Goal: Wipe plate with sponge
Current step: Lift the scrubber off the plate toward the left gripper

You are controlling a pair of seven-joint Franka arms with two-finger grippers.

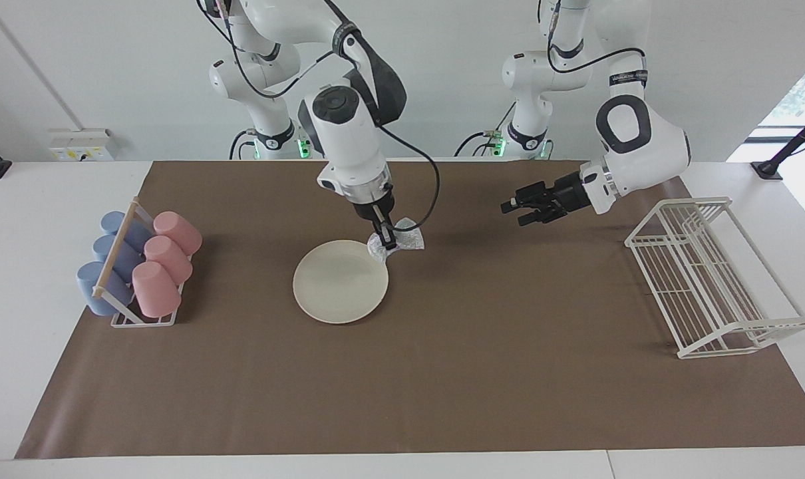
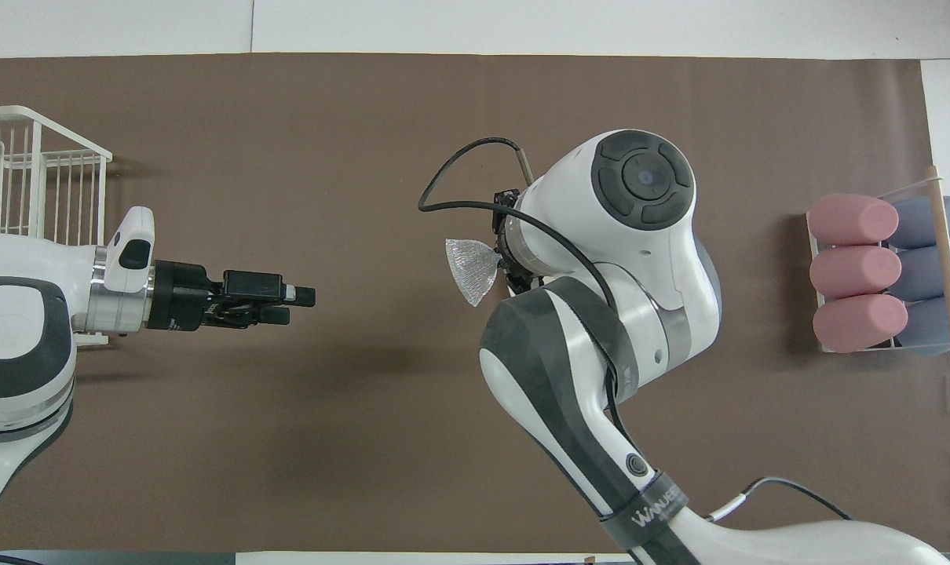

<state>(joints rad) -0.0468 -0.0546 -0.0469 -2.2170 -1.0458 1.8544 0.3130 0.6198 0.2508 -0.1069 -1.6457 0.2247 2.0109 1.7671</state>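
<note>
Right hand (image 1: pixel 388 241) clenched on the sponge (image 1: pixel 398 243), raised over the brown mat (image 1: pixel 482 372) just off the plate's rim on the side nearer the wire rack. Plate (image 1: pixel 340 281) flat on the mat mid-surface, bare, between the cup rack (image 1: pixel 136 269) and the white wire rack (image 1: pixel 708 276). Left hand (image 1: pixel 519 208) released, fingers spread, empty, hovering over the mat near the wire rack.
</note>
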